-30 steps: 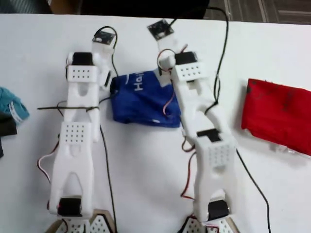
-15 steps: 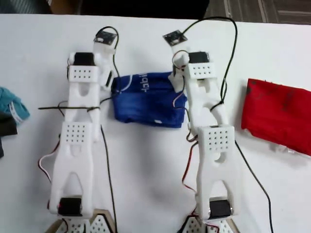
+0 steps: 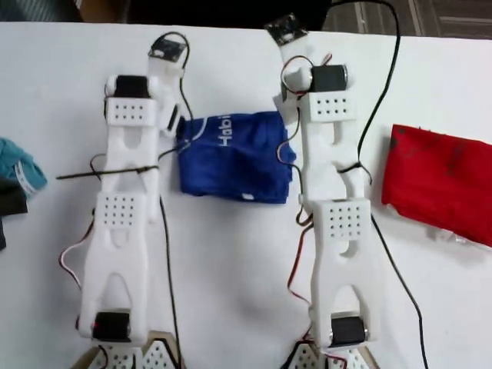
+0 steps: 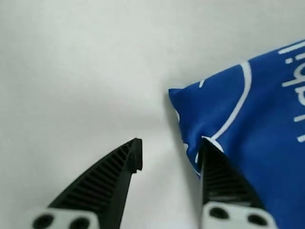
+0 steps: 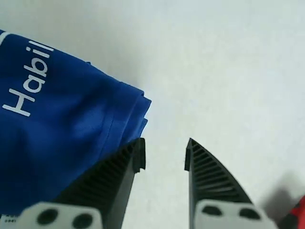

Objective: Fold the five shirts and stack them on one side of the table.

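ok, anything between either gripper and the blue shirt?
Nothing visible. The left gripper and right gripper are open at opposite ends of the blue shirt, each with one finger right at its edge.

Your folded blue cloth shirt (image 3: pixel 234 157) between left gripper (image 4: pixel 169 145) and right gripper (image 5: pixel 164 145), flat red cloth shirt (image 3: pixel 438 184) far right, bunched teal cloth (image 3: pixel 19 171) far left.

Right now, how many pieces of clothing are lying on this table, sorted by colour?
Blue folded cloth shirt: 1
Red folded cloth shirt: 1
Teal cloth bundle at the table's edge: 1
Dark item beside it, cut off, possibly cloth: 1
Total: 4
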